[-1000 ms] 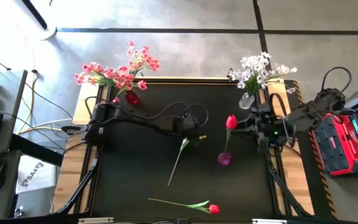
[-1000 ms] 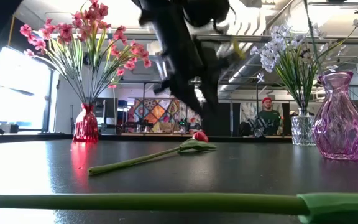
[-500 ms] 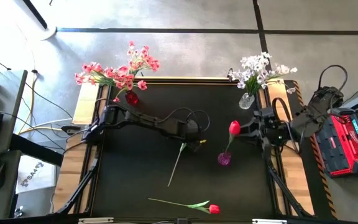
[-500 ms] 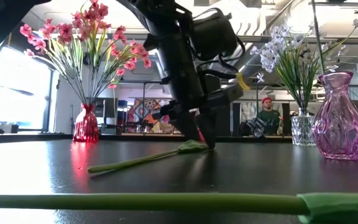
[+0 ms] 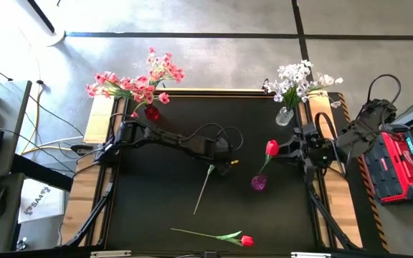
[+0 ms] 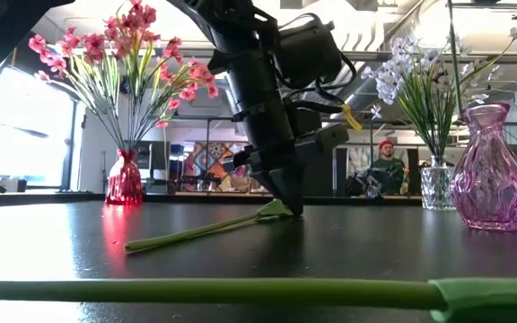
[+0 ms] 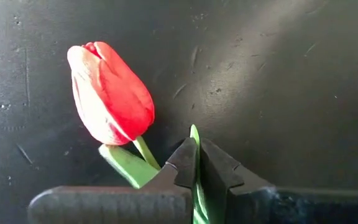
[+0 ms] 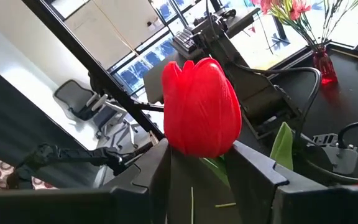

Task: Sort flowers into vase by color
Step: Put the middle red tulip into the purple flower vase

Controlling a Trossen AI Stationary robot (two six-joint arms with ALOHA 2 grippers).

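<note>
A red tulip [image 7: 110, 93] lies at the table's middle, its stem [image 5: 205, 188] pointing to the near edge. My left gripper [image 6: 285, 205] stands over its head end, shut on a green leaf. My right gripper [image 5: 291, 149] holds a second red tulip [image 5: 270, 148] above the purple vase [image 5: 259, 183]; its stem slants down into the vase's mouth. A third tulip [image 5: 246, 241] lies by the near edge. Pink flowers stand in a red vase [image 5: 151, 112], and white flowers in a clear vase [image 5: 284, 116]. My left gripper pinches a green leaf [image 7: 194, 138] between its two fingertips, just beside the stem below the tulip's head. The fingers come from above, pointing down. The tulip lies flat on the table. My right gripper has the tulip between its two fingers [image 8: 253, 171] right below the head [image 8: 201, 106], which hides the place of contact. The fingers come level from the table's right. The tulip stands tilted, its stem's lower end [image 5: 261, 175] at the purple vase's mouth.
The third tulip's thick stem [image 6: 205, 289] runs across the low view's foreground. A red case [image 5: 400, 165] sits beyond the table's right edge. A person [image 6: 387, 170] sits in the room behind.
My left gripper has come down onto the lying tulip's head end and shut on its leaf. The tulip has stayed on the table. My right gripper has kept its hold, with its tulip shifted a little toward the near edge.
</note>
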